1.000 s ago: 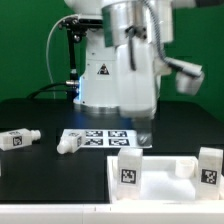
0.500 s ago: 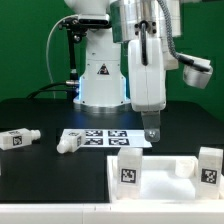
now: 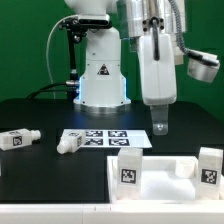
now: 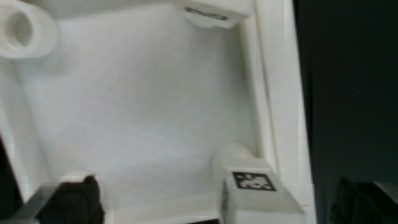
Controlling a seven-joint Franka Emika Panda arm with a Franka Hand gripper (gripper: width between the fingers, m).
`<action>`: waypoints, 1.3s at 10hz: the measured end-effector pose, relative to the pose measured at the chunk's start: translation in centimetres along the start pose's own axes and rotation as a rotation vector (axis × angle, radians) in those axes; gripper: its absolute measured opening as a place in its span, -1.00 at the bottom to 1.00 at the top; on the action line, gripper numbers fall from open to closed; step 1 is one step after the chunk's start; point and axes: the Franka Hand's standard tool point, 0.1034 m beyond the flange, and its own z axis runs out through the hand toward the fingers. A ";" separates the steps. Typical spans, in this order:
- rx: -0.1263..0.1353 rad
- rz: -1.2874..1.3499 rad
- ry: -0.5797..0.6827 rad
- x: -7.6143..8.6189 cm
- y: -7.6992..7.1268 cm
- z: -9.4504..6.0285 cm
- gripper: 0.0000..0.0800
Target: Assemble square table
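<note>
— Hovering over what?
— The white square panel, with the robot base (image 3: 100, 70) behind. The gripper (image 3: 160, 127) is spread and empty; the square panel (image 3: 160, 180) lies below it.
— Wrist view adds?
— A corner hole (image 4: 27, 35) and one tagged leg (image 4: 249, 175) below the fingers (image 4: 75, 200).

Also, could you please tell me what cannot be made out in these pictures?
Exterior view: the square panel runs off the right edge.
Exterior view: how the two standing legs seat in it, too small, blurred.
Wrist view: the fingers, dark, blurred, cut by the frame edge.
</note>
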 end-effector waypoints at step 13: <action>-0.018 0.009 0.071 1.9 8.3 7.6 0.62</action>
